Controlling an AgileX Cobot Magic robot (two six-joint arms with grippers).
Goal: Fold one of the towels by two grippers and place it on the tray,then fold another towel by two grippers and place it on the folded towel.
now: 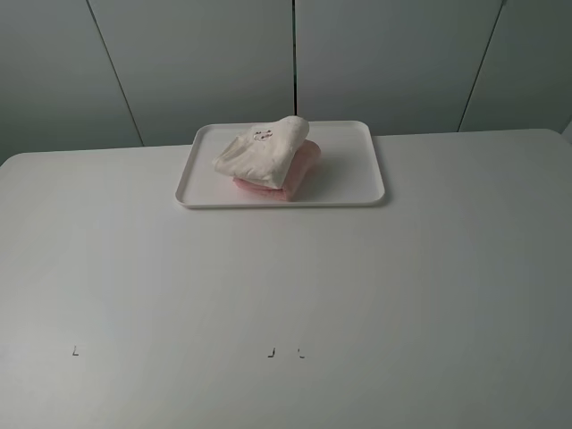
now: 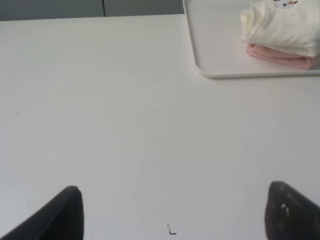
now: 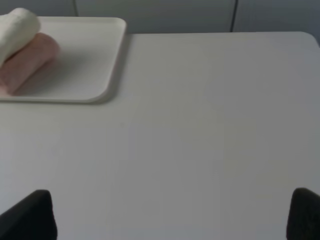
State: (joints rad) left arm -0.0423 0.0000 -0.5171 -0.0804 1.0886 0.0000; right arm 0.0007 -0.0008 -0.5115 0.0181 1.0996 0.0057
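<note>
1. The white tray (image 1: 366, 170) sits at the far middle of the white surface (image 1: 286, 295). On it lies the folded pink towel (image 1: 299, 174), and the folded cream towel (image 1: 259, 154) rests on top of it, slightly askew.
2. Left pincer (image 2: 172, 212): its two black fingertips (image 2: 62, 215) stand wide apart at the edge of the left wrist view, holding and touching nothing. The towel stack lies well apart from it, across bare surface.
3. Right pincer (image 3: 172, 215): its black fingertips (image 3: 30, 215) are likewise spread wide and empty, hovering over bare surface. The tray (image 3: 107, 60) with both towels lies well apart from it.
4. The high exterior view shows the whole tray and a small printed motif (image 1: 262, 136) on the cream towel, but neither pincer.
5. The left wrist view shows the near corner of the tray (image 2: 200, 60), the layered edges of the cream towel (image 2: 280, 27) over the pink towel (image 2: 280, 56), and a small corner mark (image 2: 171, 230) on the surface.
6. The right wrist view shows the rolled ends of the pink towel (image 3: 30, 60) and cream towel (image 3: 17, 27) from the other side.
</note>
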